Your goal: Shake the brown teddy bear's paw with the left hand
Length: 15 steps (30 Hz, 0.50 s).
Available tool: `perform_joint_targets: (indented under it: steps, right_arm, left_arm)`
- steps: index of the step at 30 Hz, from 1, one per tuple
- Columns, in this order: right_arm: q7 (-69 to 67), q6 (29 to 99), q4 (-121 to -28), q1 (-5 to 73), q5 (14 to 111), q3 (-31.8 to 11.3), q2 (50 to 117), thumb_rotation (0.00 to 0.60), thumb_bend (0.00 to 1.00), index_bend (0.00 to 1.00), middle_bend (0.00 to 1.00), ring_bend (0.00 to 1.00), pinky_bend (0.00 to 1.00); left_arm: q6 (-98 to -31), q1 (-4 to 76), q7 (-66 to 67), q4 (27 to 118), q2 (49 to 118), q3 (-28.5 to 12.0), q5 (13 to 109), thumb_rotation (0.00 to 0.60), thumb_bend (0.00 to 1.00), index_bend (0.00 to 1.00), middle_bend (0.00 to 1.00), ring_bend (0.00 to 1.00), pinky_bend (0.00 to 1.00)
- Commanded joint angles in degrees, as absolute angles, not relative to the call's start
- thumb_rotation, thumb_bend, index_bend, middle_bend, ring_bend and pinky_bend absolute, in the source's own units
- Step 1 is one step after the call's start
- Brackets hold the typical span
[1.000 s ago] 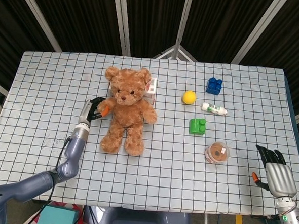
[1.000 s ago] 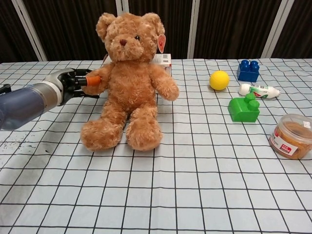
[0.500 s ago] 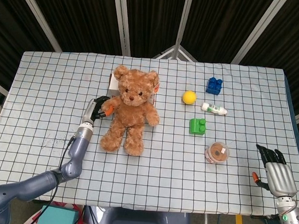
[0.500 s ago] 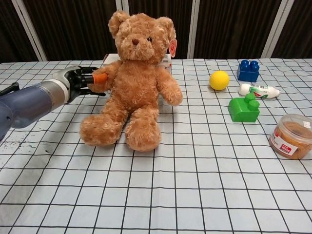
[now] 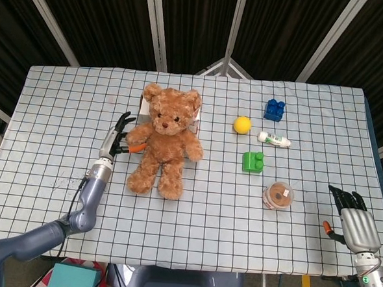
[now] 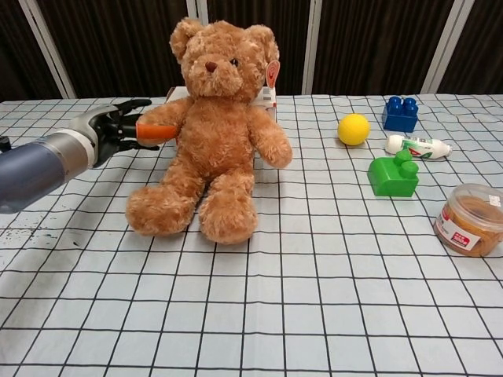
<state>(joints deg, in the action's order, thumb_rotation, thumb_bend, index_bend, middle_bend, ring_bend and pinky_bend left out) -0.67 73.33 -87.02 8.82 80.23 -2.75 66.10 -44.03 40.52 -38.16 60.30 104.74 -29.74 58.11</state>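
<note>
The brown teddy bear [image 5: 164, 138] [image 6: 216, 133] sits upright left of the table's middle, facing me. My left hand [image 5: 116, 137] [image 6: 114, 126] is at the bear's outstretched paw [image 6: 169, 114], on the bear's left side as I see it. Its fingers [image 5: 122, 121] are spread and straightened away from the paw, while the orange thumb pad [image 6: 153, 130] still touches the paw's underside. My right hand [image 5: 352, 222] hangs over the table's near right corner with its fingers apart and nothing in it; the chest view does not show it.
Right of the bear lie a yellow ball [image 5: 242, 125], a blue block [image 5: 274, 109], a white tube [image 5: 274, 139], a green block [image 5: 253, 161] and a round lidded tub [image 5: 279, 195]. A white box [image 6: 267, 96] stands just behind the bear.
My left hand's fingers have spread open off the paw it was gripping. The bear, pulled upright and rightwards earlier, has settled back slightly to the left.
</note>
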Motion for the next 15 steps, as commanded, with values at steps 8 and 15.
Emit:
perform_joint_targets:
  steps: [8, 15]
  right_arm:
    - [-0.89, 75.98, -85.15, 8.78, 81.94, -3.4, 67.64, 0.6, 0.37, 0.05, 0.14, 0.13, 0.07]
    - [-2.24, 79.39, -79.06, 9.06, 84.68, -4.11, 71.19, 0.6, 0.37, 0.05, 0.14, 0.13, 0.07]
  left_arm:
    - [-61.69, 26.14, -38.01, 74.18, 90.22, -20.57, 73.78, 0.6, 0.24, 0.05, 0.09, 0.0, 0.19]
    - [-77.66, 17.47, -27.95, 73.25, 85.46, -14.87, 80.53, 0.6, 0.24, 0.1, 0.1, 0.0, 0.19]
